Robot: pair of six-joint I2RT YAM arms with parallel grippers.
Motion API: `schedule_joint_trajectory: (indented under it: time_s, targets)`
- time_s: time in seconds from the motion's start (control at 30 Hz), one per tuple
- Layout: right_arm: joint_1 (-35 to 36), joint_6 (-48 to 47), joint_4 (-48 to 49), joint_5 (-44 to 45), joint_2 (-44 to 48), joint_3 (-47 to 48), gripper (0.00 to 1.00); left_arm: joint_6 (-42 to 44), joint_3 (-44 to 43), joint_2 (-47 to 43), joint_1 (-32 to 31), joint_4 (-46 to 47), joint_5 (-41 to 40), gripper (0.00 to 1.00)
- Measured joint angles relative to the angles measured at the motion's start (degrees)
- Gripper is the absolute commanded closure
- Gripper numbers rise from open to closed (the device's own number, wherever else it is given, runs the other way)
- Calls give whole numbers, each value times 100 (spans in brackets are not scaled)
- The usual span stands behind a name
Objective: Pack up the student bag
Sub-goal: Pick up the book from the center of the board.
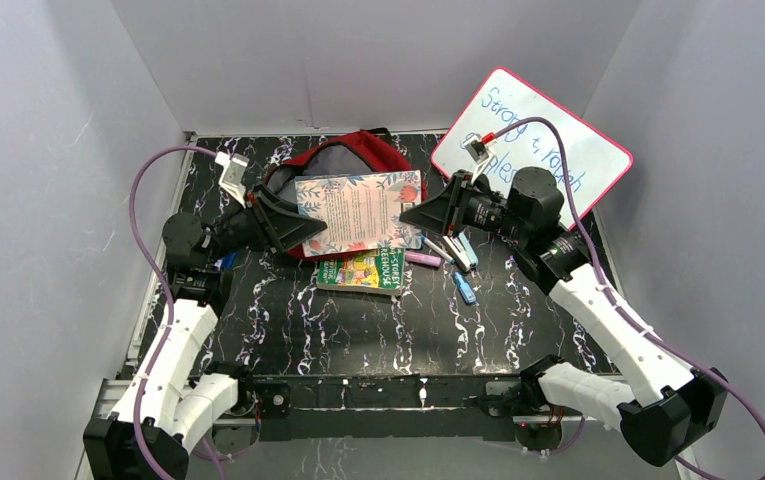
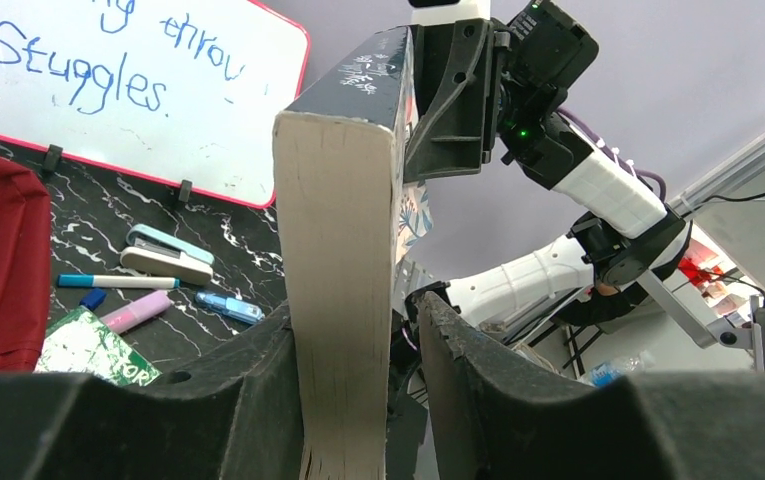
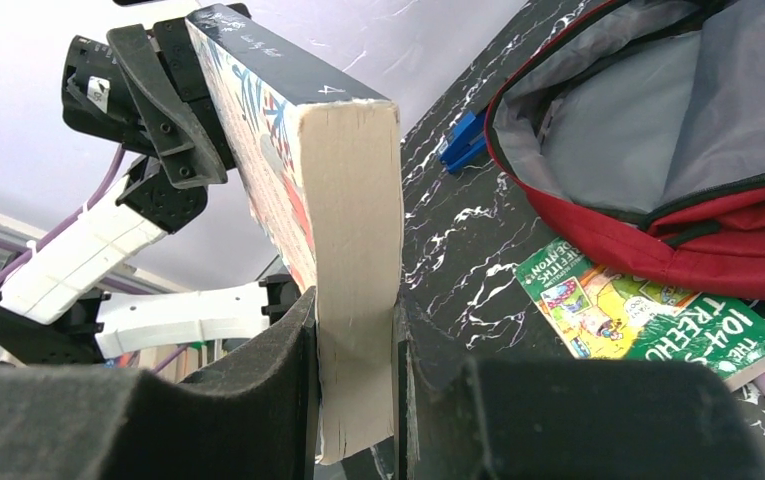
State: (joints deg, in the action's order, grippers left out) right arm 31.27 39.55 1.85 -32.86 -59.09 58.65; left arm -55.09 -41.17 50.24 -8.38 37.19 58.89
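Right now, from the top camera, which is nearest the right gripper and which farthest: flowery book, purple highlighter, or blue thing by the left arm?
1. Flowery book: held in the right gripper.
2. Purple highlighter: lying just nearside of it.
3. Blue thing: far left, beside the left arm.

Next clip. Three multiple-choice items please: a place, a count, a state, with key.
1. Where is the green Treehouse book relative to the red backpack?
A. inside it
B. on the table at its near edge
C. held in the air

2. How many end effectors grip the floral-cover book?
A. none
B. one
C. two

3. The backpack's main compartment is:
A. zipped shut
B. open
C. folded flat

Key: 1 B, it lies flat on the table; 2 B, the right end effector clamps one end, the left end effector is still closing on the other; 3 B, the grey lining shows.
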Motion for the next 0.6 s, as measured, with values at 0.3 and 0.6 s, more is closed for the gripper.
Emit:
schedule_joint_trajectory:
  time_s: [0.3,0.6]
  targets:
    - [85,-238,-245,273,-101,129,100,85,28,68,0,-160,-127,100]
    - [153,-695,-686,852,-184,190,40,444,-11,13,-107,-1228,-817,100]
